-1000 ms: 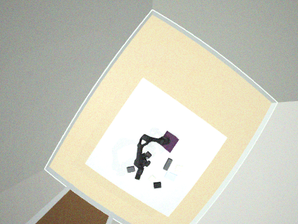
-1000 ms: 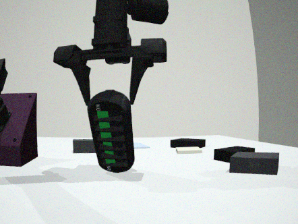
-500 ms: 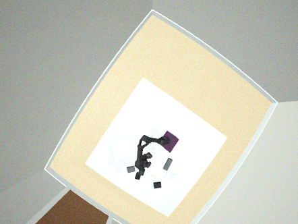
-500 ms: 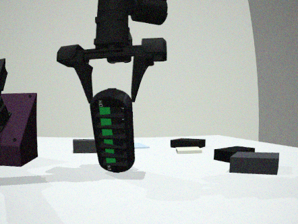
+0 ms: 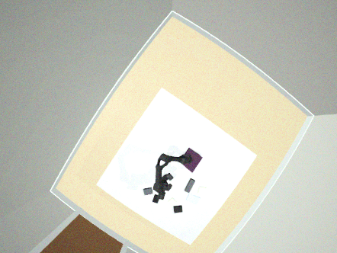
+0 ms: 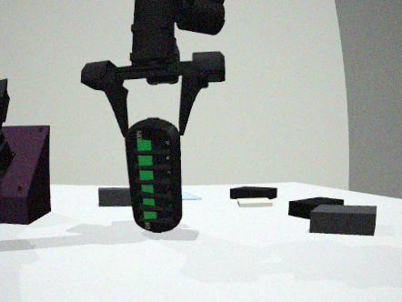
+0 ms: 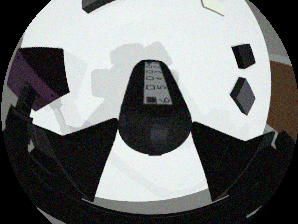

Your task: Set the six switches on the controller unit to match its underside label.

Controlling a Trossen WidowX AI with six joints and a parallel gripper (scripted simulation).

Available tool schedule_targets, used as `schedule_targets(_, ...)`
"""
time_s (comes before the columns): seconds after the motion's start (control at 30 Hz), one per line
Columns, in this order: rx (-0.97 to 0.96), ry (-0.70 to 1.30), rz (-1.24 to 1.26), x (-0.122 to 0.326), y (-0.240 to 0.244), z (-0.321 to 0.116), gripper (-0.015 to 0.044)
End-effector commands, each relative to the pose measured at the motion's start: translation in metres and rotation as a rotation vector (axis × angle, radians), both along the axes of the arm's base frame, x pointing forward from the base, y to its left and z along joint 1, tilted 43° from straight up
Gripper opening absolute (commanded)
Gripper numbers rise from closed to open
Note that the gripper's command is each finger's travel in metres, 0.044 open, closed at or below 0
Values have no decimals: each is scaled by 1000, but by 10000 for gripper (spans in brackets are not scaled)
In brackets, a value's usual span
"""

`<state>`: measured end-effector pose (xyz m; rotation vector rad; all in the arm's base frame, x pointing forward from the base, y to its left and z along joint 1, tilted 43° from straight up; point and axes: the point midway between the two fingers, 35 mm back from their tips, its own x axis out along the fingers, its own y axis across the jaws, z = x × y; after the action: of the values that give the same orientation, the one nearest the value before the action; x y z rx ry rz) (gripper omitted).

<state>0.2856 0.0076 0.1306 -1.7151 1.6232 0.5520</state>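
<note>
"Where is the controller unit [image 6: 155, 182] [image 7: 154, 127]?"
"It is held up on end, clamped in the claw [image 6: 154, 133] [image 7: 154, 124]. Its long side is pointed up and down, tipped a bit. The switches [image 6: 145, 175] are turned to the outside view, the label [image 7: 157, 90] to the wrist view."
"What is around?"
"A long grey box [image 6: 114, 196] is partly hidden behind it. The purple block [image 5: 197, 159] [image 6: 18, 170] [image 7: 42, 87] is set apart on the desk [image 5: 213, 133] [image 6: 114, 273] [image 7: 200, 30]."
</note>
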Motion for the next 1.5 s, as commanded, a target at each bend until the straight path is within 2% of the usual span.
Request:
schedule_targets(0.0, 7, 15, -12, 1, 3, -9, 338)
schedule_targets(1.47, 8, 15, -12, 4, 18, -14, 338)
